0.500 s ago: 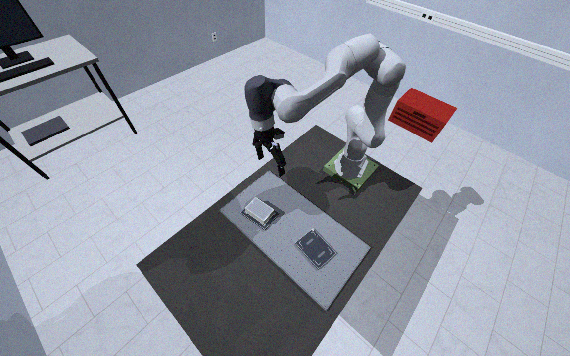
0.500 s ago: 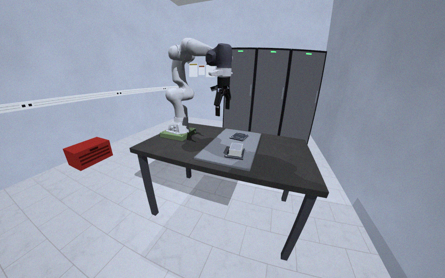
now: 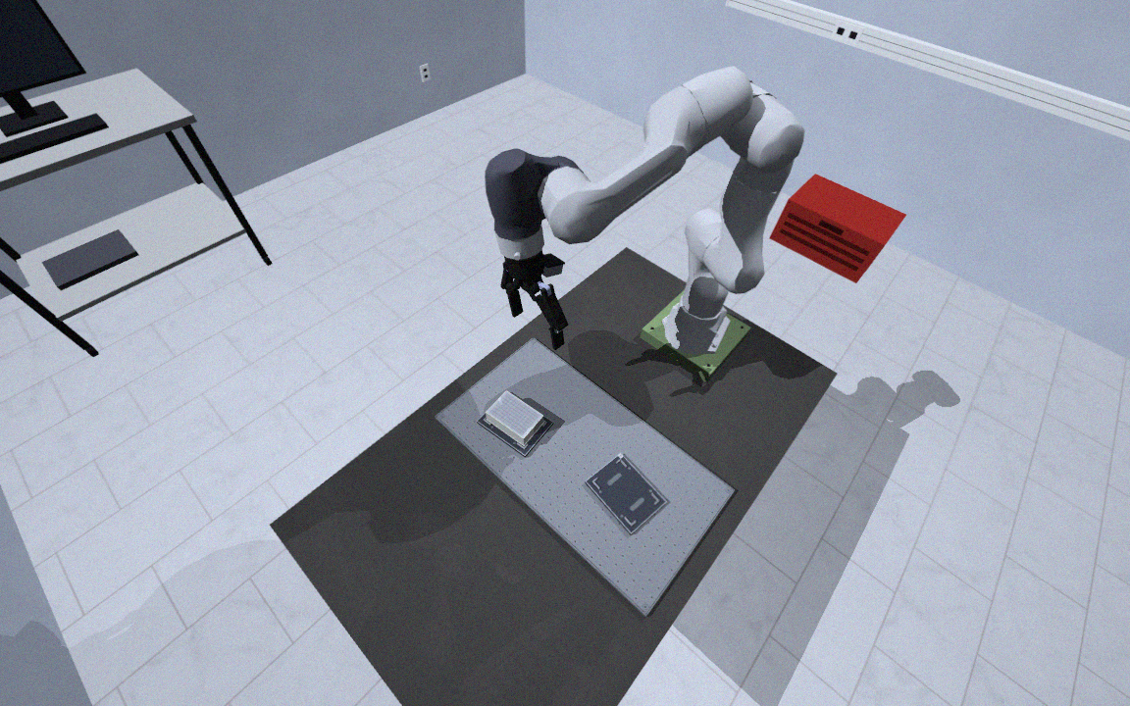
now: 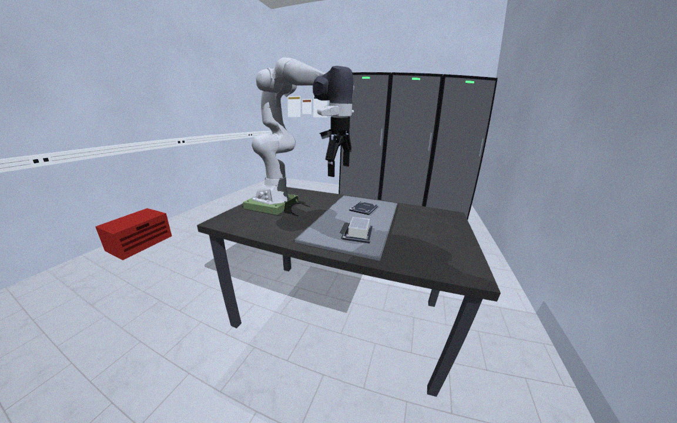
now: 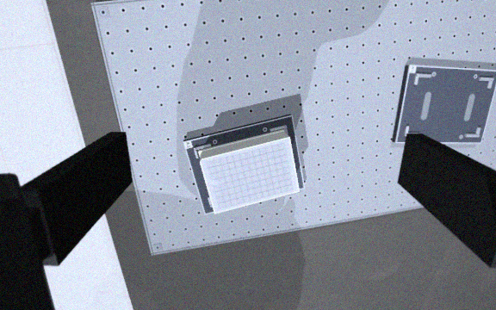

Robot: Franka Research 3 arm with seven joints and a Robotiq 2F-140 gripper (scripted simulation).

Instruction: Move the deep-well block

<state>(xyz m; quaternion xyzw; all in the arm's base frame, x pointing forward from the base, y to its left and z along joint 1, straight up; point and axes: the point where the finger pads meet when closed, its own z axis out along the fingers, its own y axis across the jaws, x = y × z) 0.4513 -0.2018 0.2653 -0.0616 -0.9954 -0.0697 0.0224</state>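
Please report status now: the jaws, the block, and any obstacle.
Gripper open, empty, high above the table. Block sits in its nest; other nest bare. Nothing between them.

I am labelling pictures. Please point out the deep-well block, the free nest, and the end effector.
deep-well block (image 5: 250, 174), wrist view, its top face
free nest (image 5: 446, 105), wrist view, its plate centre
end effector (image 3: 537, 320), top view, between its fingertips
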